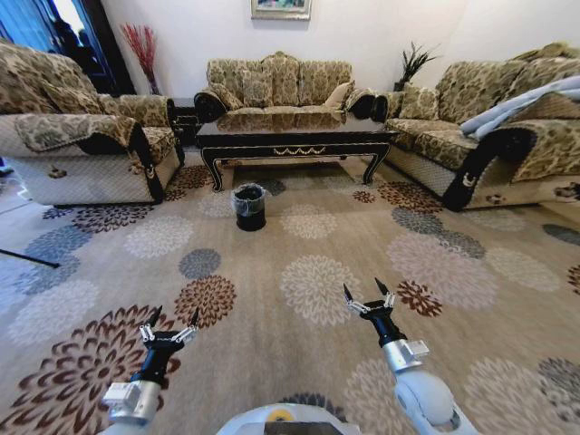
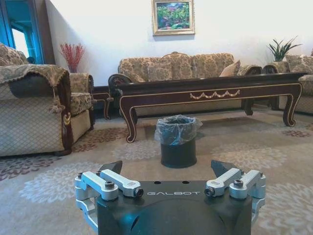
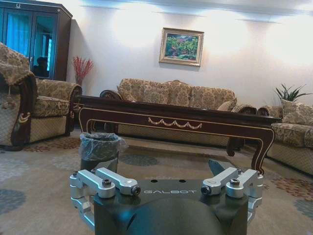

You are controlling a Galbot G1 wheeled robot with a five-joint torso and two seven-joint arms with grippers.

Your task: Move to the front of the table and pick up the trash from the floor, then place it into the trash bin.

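Nearest, well short of the bin: left gripper (image 1: pixel 175 317) and right gripper (image 1: pixel 362 292), both held low over the carpet (image 1: pixel 308 272), fingers spread apart, gripping nothing. Far beyond them, bin (image 1: pixel 249 207), upright, bag (image 2: pixel 177 128) over its rim, just before the table (image 1: pixel 294 136), toward its left leg. Closer to the left gripper's line: dead ahead in the left wrist view, off-centre in the right. Trash too small to place from here. Head view gives the open carpet short of the bin; wrist views add the table's gold scroll (image 3: pixel 168 122).
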